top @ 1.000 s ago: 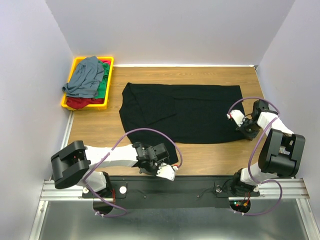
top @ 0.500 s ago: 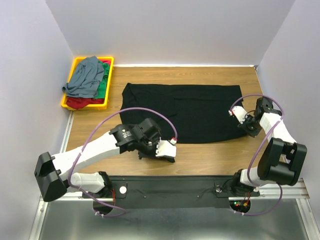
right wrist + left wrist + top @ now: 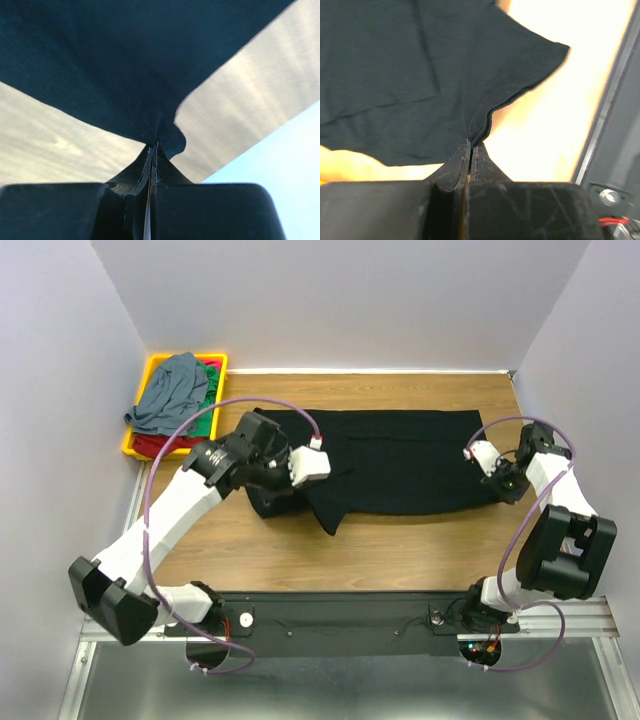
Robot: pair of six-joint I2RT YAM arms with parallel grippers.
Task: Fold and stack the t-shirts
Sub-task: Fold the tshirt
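Wood tabletop (image 3: 420, 540) between pale walls (image 3: 350, 300) carries black t-shirt (image 3: 400, 460), clamped by left gripper (image 3: 470, 149) and right gripper (image 3: 154, 150).

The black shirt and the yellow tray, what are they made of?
The black t-shirt looks like soft, matte knit cloth: it drapes, creases and shows a stitched hem in the left wrist view. The yellow tray is probably smooth moulded plastic, judging by its rigid, even rim.

We see a robotics lab cell, pale walls (image 3: 350, 300) boxing a wooden table (image 3: 420, 550), arms (image 3: 170, 520) bolted to a metal rail (image 3: 350, 625)
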